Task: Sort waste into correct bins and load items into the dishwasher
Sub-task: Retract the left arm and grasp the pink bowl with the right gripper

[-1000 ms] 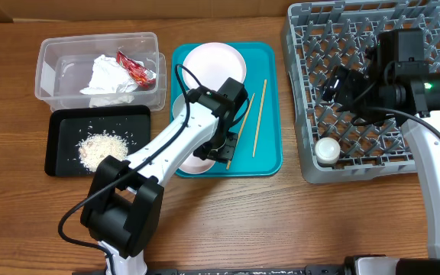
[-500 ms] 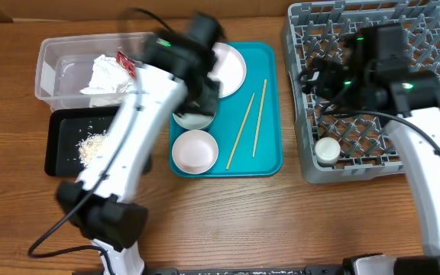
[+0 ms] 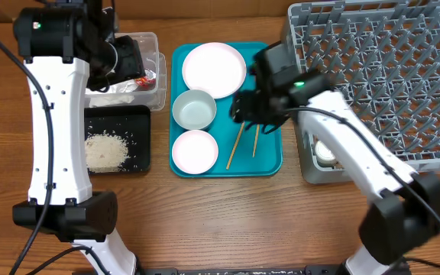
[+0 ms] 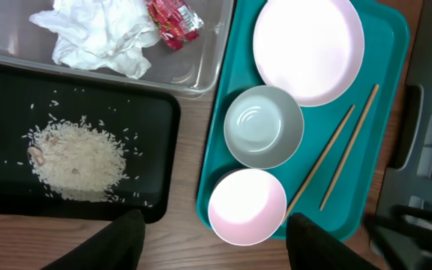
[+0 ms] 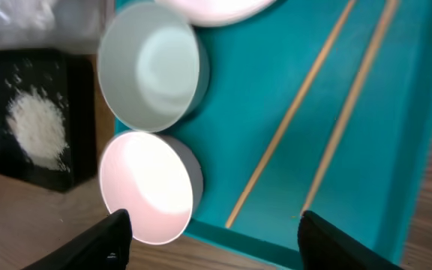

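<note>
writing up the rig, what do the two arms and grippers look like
The left arm and right arm share white rounded links, black joint housings and thin black cables alongside. A green light glows on the right one. The fingers are black.

Two bowls (image 4: 263, 126) (image 4: 247, 206), two chopsticks (image 4: 321, 161) (image 4: 349, 146), one plate (image 4: 308, 49)

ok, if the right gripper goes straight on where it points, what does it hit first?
Right gripper: likely the chopsticks' near ends on the teal tray; depth unclear.
</note>
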`<state>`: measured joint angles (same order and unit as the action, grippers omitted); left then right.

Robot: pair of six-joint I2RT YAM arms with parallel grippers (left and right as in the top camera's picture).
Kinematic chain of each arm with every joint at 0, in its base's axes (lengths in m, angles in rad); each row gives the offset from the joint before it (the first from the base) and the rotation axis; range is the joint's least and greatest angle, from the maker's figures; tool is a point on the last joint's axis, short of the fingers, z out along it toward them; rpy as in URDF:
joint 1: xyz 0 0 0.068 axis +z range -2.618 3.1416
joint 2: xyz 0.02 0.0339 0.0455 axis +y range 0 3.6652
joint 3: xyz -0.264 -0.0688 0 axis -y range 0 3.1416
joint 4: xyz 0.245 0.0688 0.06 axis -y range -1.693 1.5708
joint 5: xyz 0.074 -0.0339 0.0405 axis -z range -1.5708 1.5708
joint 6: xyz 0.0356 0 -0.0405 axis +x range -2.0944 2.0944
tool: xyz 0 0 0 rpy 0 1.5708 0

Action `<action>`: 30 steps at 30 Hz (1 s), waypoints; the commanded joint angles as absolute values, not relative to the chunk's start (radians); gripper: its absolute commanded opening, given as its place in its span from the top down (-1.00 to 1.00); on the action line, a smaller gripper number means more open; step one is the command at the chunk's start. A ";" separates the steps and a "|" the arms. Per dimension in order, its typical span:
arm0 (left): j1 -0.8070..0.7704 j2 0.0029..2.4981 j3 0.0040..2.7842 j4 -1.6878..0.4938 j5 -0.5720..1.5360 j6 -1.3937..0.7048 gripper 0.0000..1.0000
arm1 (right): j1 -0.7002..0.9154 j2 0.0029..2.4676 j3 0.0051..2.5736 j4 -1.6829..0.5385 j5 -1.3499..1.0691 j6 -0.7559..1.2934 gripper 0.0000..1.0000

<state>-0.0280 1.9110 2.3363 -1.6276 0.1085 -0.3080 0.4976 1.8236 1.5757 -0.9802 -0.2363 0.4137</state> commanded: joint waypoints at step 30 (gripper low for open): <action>-0.009 1.890 2.345 -1.615 0.033 -0.277 -1.00 | 0.681 2.103 1.564 -0.905 -0.237 0.446 0.87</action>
<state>-0.0170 1.9110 2.3363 -1.6165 0.0475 -0.2855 0.6796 2.1036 1.5684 -0.9066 -0.2371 0.4461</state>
